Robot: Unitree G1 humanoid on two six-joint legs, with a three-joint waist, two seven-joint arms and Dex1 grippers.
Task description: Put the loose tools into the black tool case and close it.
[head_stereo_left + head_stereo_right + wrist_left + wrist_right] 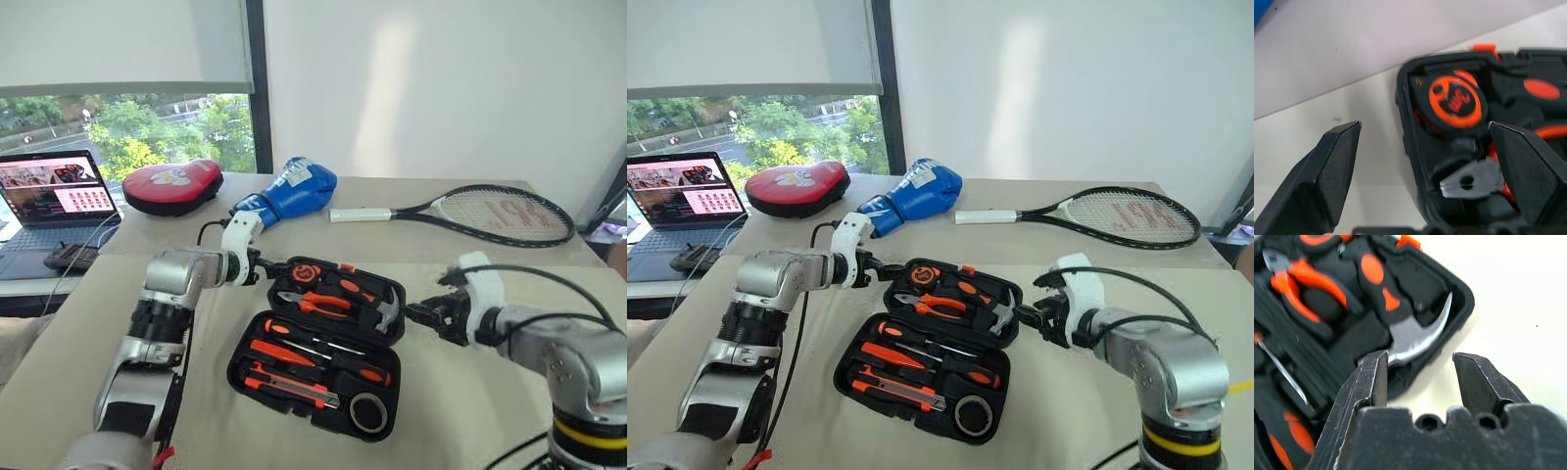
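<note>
1. From the head camera I see a beige table (460, 411) with the black tool case (318, 345) lying open in the middle, both halves flat. The near half holds two orange-and-black screwdrivers (294, 354), a slim tester screwdriver (315, 343), a utility knife (292, 388) and a grey tape roll (369, 412), all seated in their slots. The far half holds pliers (315, 304), a hammer (377, 305) and a round orange tape measure (306, 273).

2. Still in the head view, the left gripper (266, 268) sits just beside the far-left corner of the case, and the right gripper (423, 315) is just beside the case's right edge, near the hammer head. I cannot tell here whether either touches the case.

3. Behind the case lie a blue boxing glove (292, 189), a red punch pad (172, 185) and a tennis racket (470, 212). A laptop (54, 204) stands open at far left.

4. In the left wrist view, the two black fingers (1327, 176) stand wide apart, holding nothing. One is over bare table, the other over the case corner with the tape measure between them.

5. In the right wrist view, the fingers (1369, 382) are partly spread and empty. The curved hammer claw and case corner lie just beyond the tips.
</note>
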